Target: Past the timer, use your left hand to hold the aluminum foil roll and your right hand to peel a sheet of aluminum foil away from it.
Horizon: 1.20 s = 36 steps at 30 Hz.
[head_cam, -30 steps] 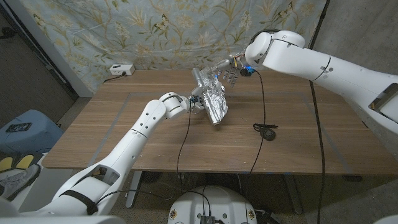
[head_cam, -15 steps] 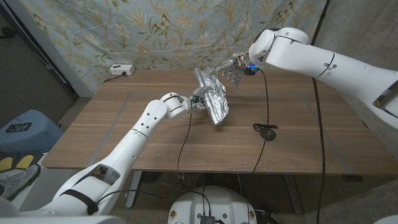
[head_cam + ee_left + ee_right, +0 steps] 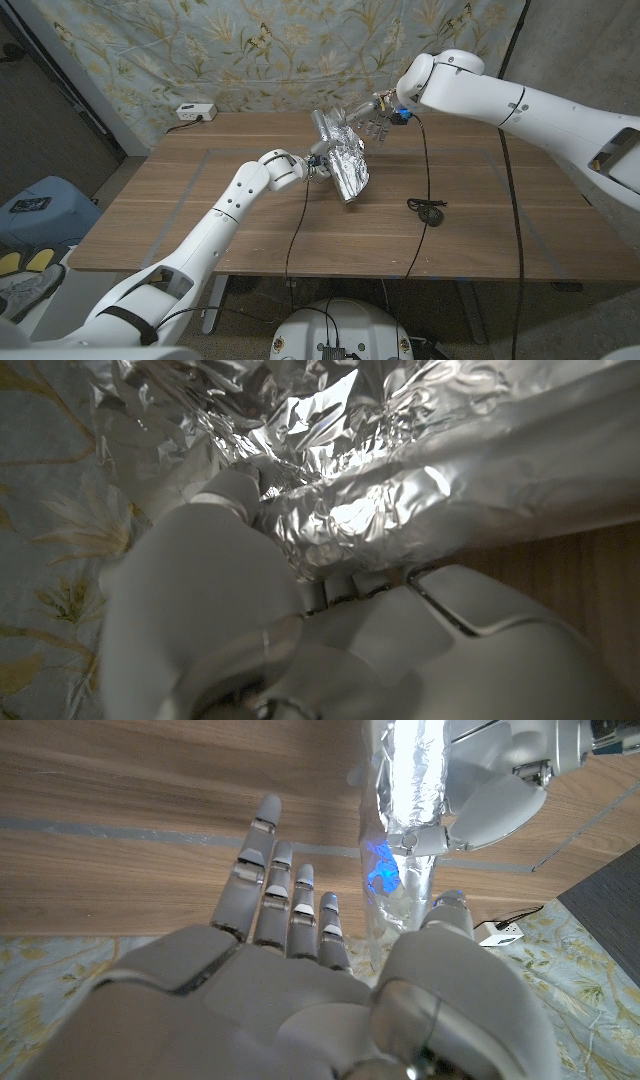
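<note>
Left hand (image 3: 316,165) grips foil roll (image 3: 343,163) at head-view centre, mostly hidden behind crumpled foil. Right hand (image 3: 372,118) above roll, fingers (image 3: 268,880) spread, holding nothing.

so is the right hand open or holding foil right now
Open: the right hand has its fingers spread and empty beside the foil roll, which the left hand grips.

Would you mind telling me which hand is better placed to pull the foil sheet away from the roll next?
The right hand. It hangs open beside the foil roll, fingers spread and free, while the left hand already grips the roll.
</note>
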Tool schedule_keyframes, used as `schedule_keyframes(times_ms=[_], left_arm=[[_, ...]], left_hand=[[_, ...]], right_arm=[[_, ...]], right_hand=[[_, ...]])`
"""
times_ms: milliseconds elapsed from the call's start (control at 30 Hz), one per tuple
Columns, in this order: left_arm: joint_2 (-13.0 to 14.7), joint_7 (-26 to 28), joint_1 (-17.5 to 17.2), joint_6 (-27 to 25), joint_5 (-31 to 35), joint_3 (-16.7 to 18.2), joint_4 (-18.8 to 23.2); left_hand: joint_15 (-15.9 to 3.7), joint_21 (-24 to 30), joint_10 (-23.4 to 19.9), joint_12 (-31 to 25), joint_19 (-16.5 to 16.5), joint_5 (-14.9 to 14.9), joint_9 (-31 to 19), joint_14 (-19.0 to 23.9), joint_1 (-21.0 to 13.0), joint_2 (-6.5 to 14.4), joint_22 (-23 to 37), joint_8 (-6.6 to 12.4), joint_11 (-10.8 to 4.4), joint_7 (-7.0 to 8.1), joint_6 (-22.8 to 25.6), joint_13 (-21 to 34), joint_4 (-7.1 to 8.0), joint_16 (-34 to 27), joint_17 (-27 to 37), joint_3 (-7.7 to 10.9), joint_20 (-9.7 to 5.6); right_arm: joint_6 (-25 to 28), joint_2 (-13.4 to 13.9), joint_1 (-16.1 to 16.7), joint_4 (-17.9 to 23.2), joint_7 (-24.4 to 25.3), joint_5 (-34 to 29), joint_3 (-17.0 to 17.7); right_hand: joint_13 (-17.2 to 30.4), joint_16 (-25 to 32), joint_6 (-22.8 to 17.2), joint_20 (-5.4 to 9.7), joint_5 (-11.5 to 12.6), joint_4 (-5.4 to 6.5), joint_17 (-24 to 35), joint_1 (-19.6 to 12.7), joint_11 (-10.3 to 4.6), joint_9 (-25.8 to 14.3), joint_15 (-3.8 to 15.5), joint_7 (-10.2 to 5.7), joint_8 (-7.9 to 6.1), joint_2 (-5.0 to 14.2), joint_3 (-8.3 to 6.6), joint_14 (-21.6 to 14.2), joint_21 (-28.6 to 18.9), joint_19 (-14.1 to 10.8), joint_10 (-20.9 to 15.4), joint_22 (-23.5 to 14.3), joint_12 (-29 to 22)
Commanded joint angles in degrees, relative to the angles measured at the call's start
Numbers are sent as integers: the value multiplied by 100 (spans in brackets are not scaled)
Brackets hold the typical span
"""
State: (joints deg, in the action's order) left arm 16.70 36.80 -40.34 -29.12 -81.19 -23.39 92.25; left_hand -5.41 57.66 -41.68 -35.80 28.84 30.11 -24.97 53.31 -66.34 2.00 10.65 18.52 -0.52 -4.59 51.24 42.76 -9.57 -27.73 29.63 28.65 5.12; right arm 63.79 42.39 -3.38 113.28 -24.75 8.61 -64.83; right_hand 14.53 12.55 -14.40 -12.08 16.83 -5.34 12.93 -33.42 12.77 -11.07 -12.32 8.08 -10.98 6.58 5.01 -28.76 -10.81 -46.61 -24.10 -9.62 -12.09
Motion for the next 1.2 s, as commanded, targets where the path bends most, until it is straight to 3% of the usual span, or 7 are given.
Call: schedule_keyframes(times_ms=[33,300,567,1200], left_arm=[[-48,30,-25,74,52,-16,4],[-65,63,-40,106,108,-37,24],[-60,58,-74,129,146,-41,81],[-38,86,-182,173,204,-68,195]], left_hand=[[-40,27,-28,-1,-40,33,-12,31,-117,123,14,6,-38,13,36,25,6,17,26,-8,-13],[-27,41,-21,9,-44,41,-7,32,-113,125,12,-2,-36,-4,24,26,18,33,34,-16,-19],[-39,54,-25,18,-50,50,-8,31,-130,120,10,-2,-46,27,27,22,9,45,44,-21,-26],[-61,80,-32,14,-67,65,-15,44,-157,142,7,8,-46,26,50,49,13,57,75,-34,-31]], right_arm=[[43,-180,-134,-243,-93,-95,-239],[53,-265,-157,-331,-12,-173,-300],[120,-324,-102,-405,155,-237,-315],[185,-216,193,-376,420,-58,-33]], right_hand=[[10,15,49,-5,55,26,14,7,-9,-10,3,414,-17,24,72,29,-8,26,40,-16,-23],[19,31,32,-4,80,49,22,3,-8,-13,7,414,-28,95,92,27,-12,20,24,-15,-39],[51,93,-180,31,31,69,41,-65,-11,-22,53,416,-59,196,6,-153,-26,-59,-128,-12,-76],[80,155,-357,188,23,101,22,-81,-15,-27,118,414,-89,252,-48,-428,-59,-221,-317,-14,-141]])
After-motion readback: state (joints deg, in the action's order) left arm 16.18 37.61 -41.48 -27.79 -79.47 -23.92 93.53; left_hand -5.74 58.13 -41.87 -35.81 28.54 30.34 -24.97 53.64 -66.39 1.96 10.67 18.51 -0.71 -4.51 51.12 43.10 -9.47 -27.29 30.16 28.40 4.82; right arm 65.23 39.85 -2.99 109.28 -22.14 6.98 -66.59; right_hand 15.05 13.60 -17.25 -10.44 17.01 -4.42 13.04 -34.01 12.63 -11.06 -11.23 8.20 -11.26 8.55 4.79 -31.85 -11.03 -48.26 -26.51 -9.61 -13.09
